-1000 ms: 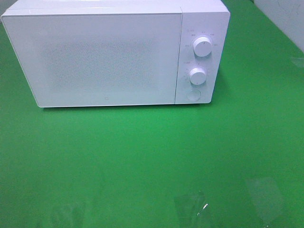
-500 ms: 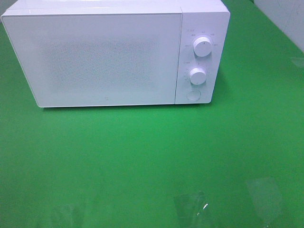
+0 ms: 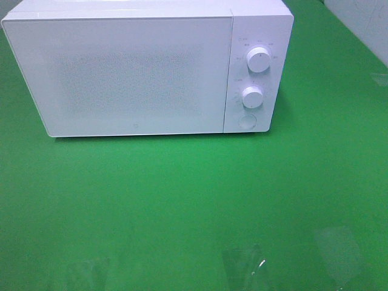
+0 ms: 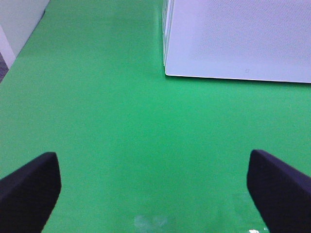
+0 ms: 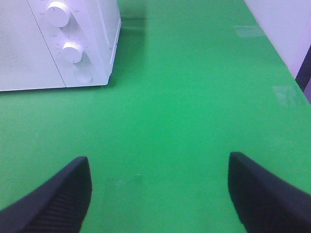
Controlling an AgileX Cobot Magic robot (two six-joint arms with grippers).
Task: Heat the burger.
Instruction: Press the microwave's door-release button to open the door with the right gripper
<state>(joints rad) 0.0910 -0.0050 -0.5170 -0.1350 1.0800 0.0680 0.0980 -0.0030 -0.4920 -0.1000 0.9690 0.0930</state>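
Observation:
The burger is out of view in every frame. A white microwave stands at the back of the green table with its door shut; two round knobs and a round button sit on its right panel. It also shows in the left wrist view as a white microwave and in the right wrist view as a microwave. My left gripper hovers open over bare green surface, well short of the door. My right gripper is open too, nothing between its fingers, off the panel's side.
The green table carries patches of clear tape near its front edge. A pale wall borders the table beyond my right gripper, and another wall lies past the left one.
Nothing on the table has moved. The high view looks the same across the three frames, and neither arm shows in it.

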